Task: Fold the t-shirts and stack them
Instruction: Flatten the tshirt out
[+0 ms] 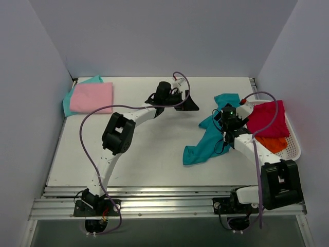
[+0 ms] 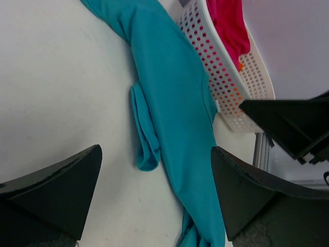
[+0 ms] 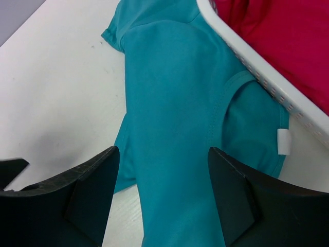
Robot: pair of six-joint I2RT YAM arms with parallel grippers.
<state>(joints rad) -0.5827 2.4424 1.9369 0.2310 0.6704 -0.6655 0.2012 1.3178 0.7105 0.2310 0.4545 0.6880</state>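
Teal t-shirt [image 1: 203, 146] lies crumpled on worktop [image 1: 154, 164] at 3 o'clock, against the white basket [image 1: 294, 146]; limp, light cloth, probably best pinched at the shoulder seams; right hand [image 3: 162, 200] above it part open, left hand [image 2: 154, 190] gapes wide, both empty.

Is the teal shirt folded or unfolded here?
Unfolded: the teal t-shirt lies rumpled in a long strip on the table beside the basket, sleeve and collar loose.

orange t-shirt [image 1: 272, 144] mostly hidden under crimson t-shirt [image 1: 267, 118]; mint-teal t-shirt [image 1: 92, 80] largely beneath pink t-shirt [image 1: 92, 96]
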